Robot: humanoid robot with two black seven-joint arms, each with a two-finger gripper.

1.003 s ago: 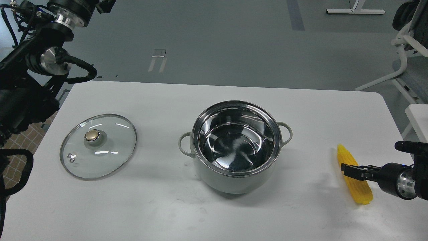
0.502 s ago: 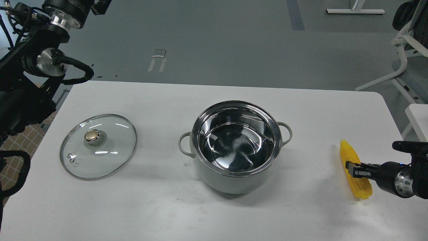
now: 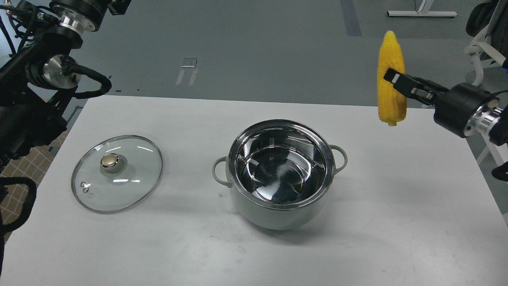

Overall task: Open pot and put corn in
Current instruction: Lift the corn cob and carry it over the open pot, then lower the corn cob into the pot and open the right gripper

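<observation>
The pale grey-green pot (image 3: 278,210) stands open in the middle of the white table, its shiny steel inside empty. Its glass lid with a gold knob (image 3: 117,172) lies flat on the table to the left. My right gripper (image 3: 393,79) is shut on the yellow corn cob (image 3: 391,63) and holds it upright, high in the air, above and to the right of the pot. My left arm is raised at the upper left; its gripper runs off the top edge and does not show.
The white table (image 3: 397,222) has rounded corners; its right edge is near my right arm. White chair frames (image 3: 476,59) stand on the grey floor beyond the right side.
My right gripper lifted the corn off the table at the right and carried it up and slightly left, now upright in the air. The left arm barely moved.
</observation>
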